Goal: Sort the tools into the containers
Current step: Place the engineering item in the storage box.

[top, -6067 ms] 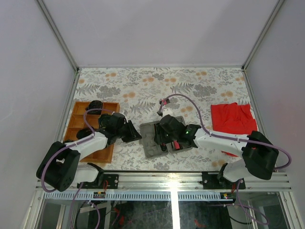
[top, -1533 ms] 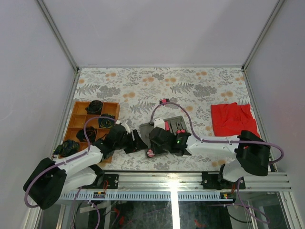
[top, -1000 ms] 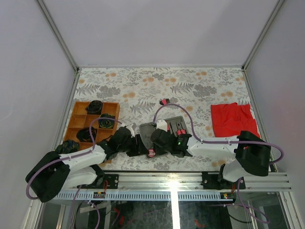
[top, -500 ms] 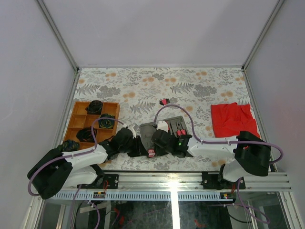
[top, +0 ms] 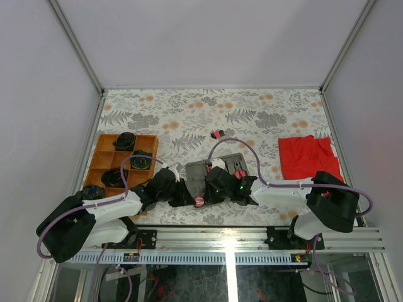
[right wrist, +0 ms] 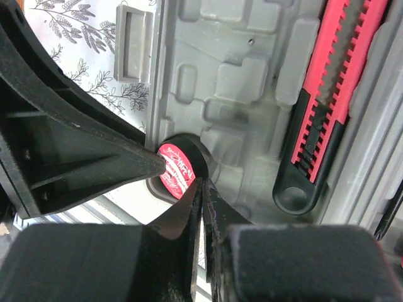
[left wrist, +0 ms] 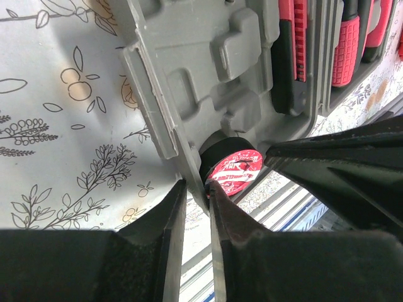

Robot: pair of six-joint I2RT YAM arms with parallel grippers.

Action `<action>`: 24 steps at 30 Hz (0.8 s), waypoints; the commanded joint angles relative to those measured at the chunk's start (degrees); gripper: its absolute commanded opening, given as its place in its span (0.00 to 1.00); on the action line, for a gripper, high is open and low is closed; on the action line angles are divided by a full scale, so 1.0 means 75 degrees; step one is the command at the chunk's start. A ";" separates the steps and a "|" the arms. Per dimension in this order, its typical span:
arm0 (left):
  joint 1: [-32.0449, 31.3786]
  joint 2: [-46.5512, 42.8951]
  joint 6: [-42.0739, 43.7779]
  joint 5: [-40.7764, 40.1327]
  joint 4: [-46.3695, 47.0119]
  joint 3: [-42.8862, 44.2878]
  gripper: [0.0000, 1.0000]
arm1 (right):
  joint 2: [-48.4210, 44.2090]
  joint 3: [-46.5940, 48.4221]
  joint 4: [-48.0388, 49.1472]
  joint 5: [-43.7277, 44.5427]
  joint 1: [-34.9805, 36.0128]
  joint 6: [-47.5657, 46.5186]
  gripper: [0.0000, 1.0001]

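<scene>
The grey case (top: 196,171) lies open at the table's near middle, its left half tilted. A round pink disc (top: 199,202) sits in a recess at that half's near edge (left wrist: 233,173) (right wrist: 176,171). My left gripper (top: 184,192) (left wrist: 195,187) is shut on the case's lip (left wrist: 165,132), just left of the disc. My right gripper (top: 211,187) (right wrist: 201,184) is shut, and its tips touch the recess rim beside the disc. A red-and-black cutter (right wrist: 321,107) (left wrist: 291,50) lies in the case. The wooden tray (top: 143,136) stands at the left.
Dark items fill several tray compartments (top: 126,140). A small pink-and-black tool (top: 216,134) lies alone on the floral table behind the case. A red cloth (top: 306,157) lies at the right. Red-handled tools (left wrist: 348,41) rest in the case's other half. The rail runs close below both grippers.
Both grippers have narrowed at the case's near edge over the last second. The case's left half has tipped up a little. The disc has stayed where it was.
</scene>
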 commanded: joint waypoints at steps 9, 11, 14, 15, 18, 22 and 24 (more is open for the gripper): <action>-0.0056 0.0121 0.0119 -0.0288 0.0127 0.0152 0.10 | -0.0610 -0.0182 0.0362 0.0235 -0.0170 -0.0027 0.12; -0.0061 0.0136 0.0129 -0.0294 0.0120 0.0150 0.10 | -0.0637 -0.0171 0.0531 0.0020 -0.0167 -0.0195 0.12; -0.0058 0.0155 0.0131 -0.0300 0.0111 0.0151 0.10 | -0.0507 -0.0094 0.0557 -0.0231 -0.0156 -0.0249 0.13; -0.0057 0.0151 0.0130 -0.0292 0.0108 0.0151 0.10 | -0.0475 -0.0111 0.0607 -0.0278 -0.0161 -0.0225 0.13; -0.0057 0.0119 0.0110 -0.0306 0.0112 0.0151 0.10 | -0.0330 -0.0088 0.0611 -0.0350 -0.0164 -0.0198 0.13; -0.0055 0.0115 0.0127 -0.0305 0.0101 0.0148 0.10 | -0.0129 0.0011 0.0491 -0.0436 -0.0158 -0.0200 0.13; -0.0061 0.0117 0.0141 -0.0290 0.0100 0.0150 0.10 | -0.0017 0.0071 0.0399 -0.0460 -0.0162 -0.0212 0.13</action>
